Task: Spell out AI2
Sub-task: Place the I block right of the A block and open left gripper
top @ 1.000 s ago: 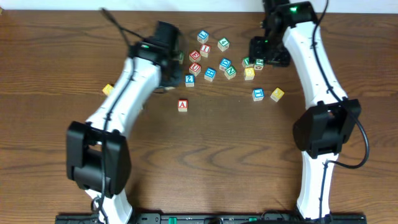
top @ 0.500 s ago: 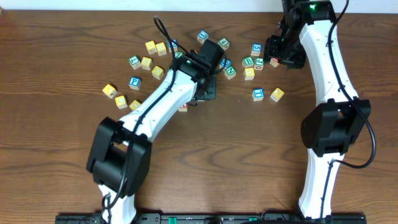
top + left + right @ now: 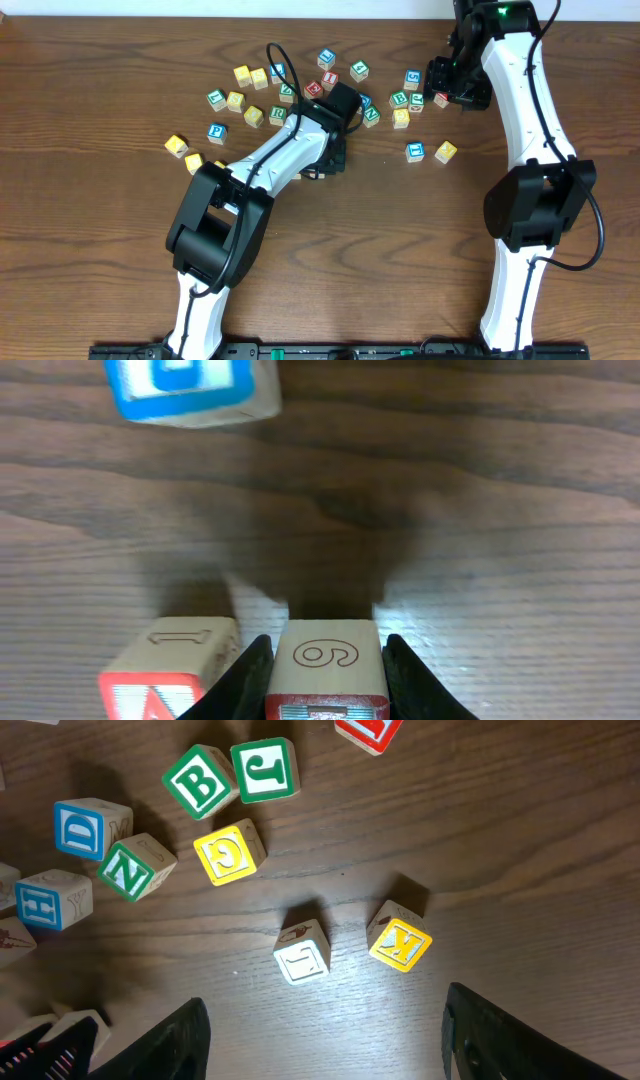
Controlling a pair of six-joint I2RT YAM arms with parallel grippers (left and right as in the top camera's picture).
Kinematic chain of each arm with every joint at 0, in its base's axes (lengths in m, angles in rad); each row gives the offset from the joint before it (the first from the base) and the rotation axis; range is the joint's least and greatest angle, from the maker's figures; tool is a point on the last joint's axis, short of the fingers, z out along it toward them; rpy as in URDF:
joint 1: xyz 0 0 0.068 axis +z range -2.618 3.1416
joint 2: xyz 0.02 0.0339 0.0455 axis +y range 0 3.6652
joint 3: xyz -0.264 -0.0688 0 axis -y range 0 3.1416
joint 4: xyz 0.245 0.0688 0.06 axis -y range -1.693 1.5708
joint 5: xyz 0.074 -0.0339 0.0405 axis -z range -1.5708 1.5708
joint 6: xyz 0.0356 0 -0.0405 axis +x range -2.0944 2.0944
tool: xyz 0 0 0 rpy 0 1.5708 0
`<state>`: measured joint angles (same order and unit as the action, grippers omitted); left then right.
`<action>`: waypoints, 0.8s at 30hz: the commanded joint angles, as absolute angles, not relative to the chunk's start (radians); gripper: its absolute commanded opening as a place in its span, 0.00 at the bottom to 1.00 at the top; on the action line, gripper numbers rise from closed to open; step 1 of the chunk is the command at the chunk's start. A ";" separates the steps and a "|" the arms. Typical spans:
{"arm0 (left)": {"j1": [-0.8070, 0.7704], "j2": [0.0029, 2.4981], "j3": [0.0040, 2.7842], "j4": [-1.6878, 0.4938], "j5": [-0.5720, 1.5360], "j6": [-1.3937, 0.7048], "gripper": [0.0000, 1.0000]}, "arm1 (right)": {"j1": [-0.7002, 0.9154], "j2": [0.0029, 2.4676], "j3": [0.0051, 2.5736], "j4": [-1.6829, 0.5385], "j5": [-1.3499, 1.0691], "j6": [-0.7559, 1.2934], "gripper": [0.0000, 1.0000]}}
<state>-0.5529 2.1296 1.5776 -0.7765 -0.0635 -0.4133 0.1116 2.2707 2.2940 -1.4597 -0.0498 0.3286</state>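
Left arm swung further right since half second ago, elbow now nearer block cluster; right arm unmoved. Left gripper (image 3: 325,648) clamped narrow on red-topped block (image 3: 325,678); side face shows 6, top letter cut off by frame edge. A block (image 3: 172,675) sits just outside one finger, side by side with held block. Blue block (image 3: 190,385) ahead of fingertips, well apart. Right gripper (image 3: 325,1020) spread wide, holding nothing. Yellow K block (image 3: 400,942) and blue block (image 3: 303,952) lie just ahead of it.

Roughly twenty-five letter blocks (image 3: 415,151), some likely hidden; two arms (image 3: 522,110).
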 commanded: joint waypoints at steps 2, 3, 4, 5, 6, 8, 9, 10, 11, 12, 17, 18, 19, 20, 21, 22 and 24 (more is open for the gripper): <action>-0.551 2.136 1.571 -0.775 -0.125 -0.397 0.22 | 0.111 2.250 2.310 -1.462 -0.044 0.336 0.71; -0.550 2.136 1.572 -0.775 -0.125 -0.397 0.22 | 0.111 2.250 2.310 -1.462 -0.044 0.336 0.71; -0.549 2.136 1.572 -0.775 -0.125 -0.397 0.22 | 0.111 2.250 2.310 -1.462 -0.044 0.336 0.71; -0.548 2.136 1.572 -0.774 -0.125 -0.397 0.22 | 0.111 2.250 2.310 -1.462 -0.044 0.336 0.71; -0.546 2.136 1.572 -0.773 -0.125 -0.397 0.22 | 0.112 2.250 2.310 -1.462 -0.044 0.336 0.71; -0.544 2.136 1.571 -0.772 -0.126 -0.398 0.22 | 0.112 2.250 2.310 -1.462 -0.044 0.336 0.71; -0.543 2.136 1.572 -0.772 -0.126 -0.398 0.22 | 0.112 2.250 2.310 -1.462 -0.044 0.336 0.71; -0.543 2.137 1.571 -0.771 -0.126 -0.398 0.22 | 0.113 2.250 2.310 -1.463 -0.044 0.336 0.71; -0.543 2.138 1.571 -0.772 -0.125 -0.398 0.22 | 0.113 2.250 2.310 -1.464 -0.044 0.336 0.71; -0.543 2.139 1.570 -0.771 -0.125 -0.398 0.22 | 0.113 2.250 2.310 -1.464 -0.044 0.336 0.71; -0.543 2.161 1.560 -0.769 -0.125 -0.426 0.22 | 0.113 2.250 2.310 -1.464 -0.044 0.336 0.71; -0.544 2.167 1.560 -0.769 -0.125 -0.432 0.22 | 0.113 2.250 2.310 -1.464 -0.044 0.336 0.71; -0.544 2.171 1.560 -0.769 -0.124 -0.432 0.22 | 0.113 2.250 2.310 -1.464 -0.044 0.336 0.72; -0.544 2.172 1.560 -0.769 -0.125 -0.432 0.22 | 0.113 2.250 2.310 -1.464 -0.044 0.336 0.71; -0.544 2.172 1.560 -0.768 -0.125 -0.432 0.22 | 0.113 2.250 2.310 -1.464 -0.044 0.336 0.71; -0.543 2.172 1.560 -0.768 -0.125 -0.432 0.22 | 0.113 2.250 2.310 -1.464 -0.044 0.336 0.71; -0.540 2.172 1.560 -0.768 -0.125 -0.432 0.22 | 0.113 2.250 2.310 -1.467 -0.044 0.336 0.71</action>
